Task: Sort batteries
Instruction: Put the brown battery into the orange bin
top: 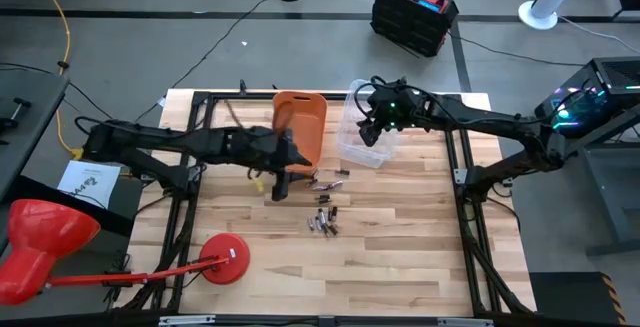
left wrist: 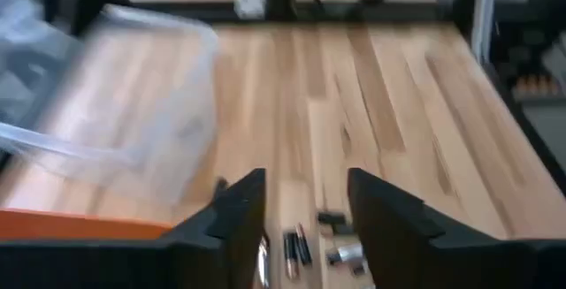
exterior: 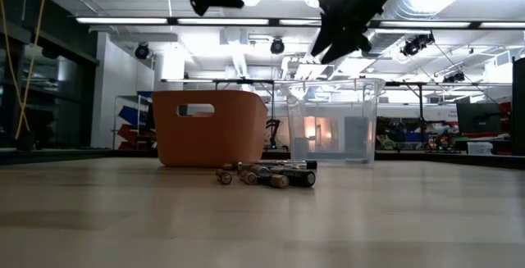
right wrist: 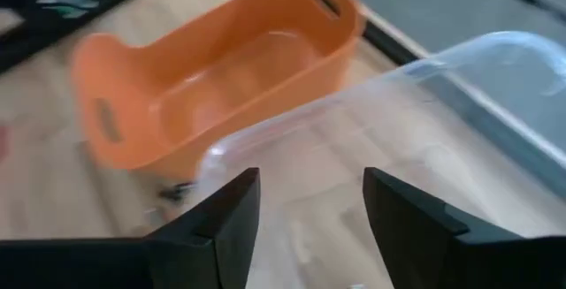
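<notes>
Several small batteries [top: 323, 219] lie loose on the wooden table in two clusters, one near the orange bin [top: 300, 122] and one nearer the table's near edge; the low view shows them as a row [exterior: 267, 174]. My left gripper [top: 280, 187] hangs open above the table beside the orange bin, left of the batteries, which show between its fingers [left wrist: 296, 247]. My right gripper [top: 370, 132] is open and empty over the clear plastic bin [top: 365, 132]; its wrist view looks down past the clear bin's rim [right wrist: 424, 68] to the orange bin [right wrist: 221, 77].
The orange bin [exterior: 209, 129] and clear bin [exterior: 332, 129] stand side by side at the table's far side. A red lamp-like stand [top: 222, 262] rests at the near left corner. Bare wood lies to the right of and nearer than the batteries.
</notes>
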You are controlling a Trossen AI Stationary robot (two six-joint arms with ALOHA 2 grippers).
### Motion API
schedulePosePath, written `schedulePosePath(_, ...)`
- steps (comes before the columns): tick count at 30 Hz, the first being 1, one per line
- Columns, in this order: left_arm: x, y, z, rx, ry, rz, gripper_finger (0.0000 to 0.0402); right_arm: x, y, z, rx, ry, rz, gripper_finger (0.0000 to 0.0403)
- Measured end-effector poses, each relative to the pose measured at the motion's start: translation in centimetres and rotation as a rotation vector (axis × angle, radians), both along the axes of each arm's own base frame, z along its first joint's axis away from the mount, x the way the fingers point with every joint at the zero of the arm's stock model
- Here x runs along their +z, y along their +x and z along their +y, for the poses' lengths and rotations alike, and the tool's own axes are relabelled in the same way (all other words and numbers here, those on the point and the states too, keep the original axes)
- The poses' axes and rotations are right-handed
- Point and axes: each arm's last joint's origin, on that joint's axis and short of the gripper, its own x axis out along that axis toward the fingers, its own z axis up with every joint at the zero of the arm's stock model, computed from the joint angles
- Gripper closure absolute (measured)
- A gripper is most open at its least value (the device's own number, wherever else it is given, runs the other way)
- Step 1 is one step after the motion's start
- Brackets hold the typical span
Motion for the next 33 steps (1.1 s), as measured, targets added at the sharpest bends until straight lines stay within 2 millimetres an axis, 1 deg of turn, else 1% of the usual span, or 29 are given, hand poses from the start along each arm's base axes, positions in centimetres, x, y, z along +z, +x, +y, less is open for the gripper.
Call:
schedulePosePath(4, -2.1, 1.5, -0.8, -0.114, -0.054, 0.138, 0.0204, 1.1, -0.8, 0.5, 0.049, 0.023, -0.055, 0.0206)
schedulePosePath(7, -4.1, 2.4, -2.6, -0.254, -0.056, 0.214, 0.0197, 2.3, -1.8, 0.9, 0.055, 0.000, -0.099, 0.0206)
schedulePosePath(10, -6.5, 3.1, -4.8, -0.406, 0.056, 0.290, 0.0199, 3.5, -2.9, 1.3, 0.072, -0.037, -0.137, 0.0206)
schedulePosePath(11, -7.4, 3.4, -5.5, -0.430, 0.112, 0.309, 0.0200, 3.9, -3.3, 1.4, 0.077, -0.048, -0.151, 0.0206)
schedulePosePath(14, -10.2, 4.7, -6.6, -0.379, 0.266, 0.355, 0.0206, 5.0, -4.4, 1.9, 0.083, -0.070, -0.191, 0.0206)
schedulePosePath(15, -11.1, 5.2, -6.7, -0.338, 0.302, 0.369, 0.0209, 5.2, -4.7, 2.0, 0.083, -0.075, -0.202, 0.0206)
schedulePosePath(17, -12.6, 5.9, -6.7, -0.253, 0.310, 0.384, 0.0216, 5.7, -5.2, 2.2, 0.083, -0.084, -0.223, 0.0206)
schedulePosePath(19, -13.7, 6.6, -6.3, -0.162, 0.262, 0.385, 0.0229, 6.0, -5.6, 2.3, 0.083, -0.090, -0.237, 0.0206)
schedulePosePath(22, -14.9, 7.4, -5.6, -0.048, 0.173, 0.380, 0.0256, 6.3, -5.9, 2.5, 0.083, -0.095, -0.249, 0.0206)
schedulePosePath(25, -15.4, 7.7, -4.6, 0.058, 0.129, 0.389, 0.0286, 6.4, -6.0, 2.5, 0.083, -0.096, -0.252, 0.0206)
schedulePosePath(27, -15.5, 7.7, -3.9, 0.123, 0.110, 0.393, 0.0302, 6.3, -6.0, 2.5, 0.083, -0.095, -0.250, 0.0206)
schedulePosePath(30, -15.5, 7.8, -3.0, 0.170, 0.084, 0.389, 0.0318, 6.3, -6.0, 2.5, 0.083, -0.095, -0.250, 0.0206)
schedulePosePath(33, -15.6, 7.9, -2.3, 0.170, 0.067, 0.398, 0.0324, 6.3, -6.0, 2.5, 0.083, -0.095, -0.249, 0.0206)
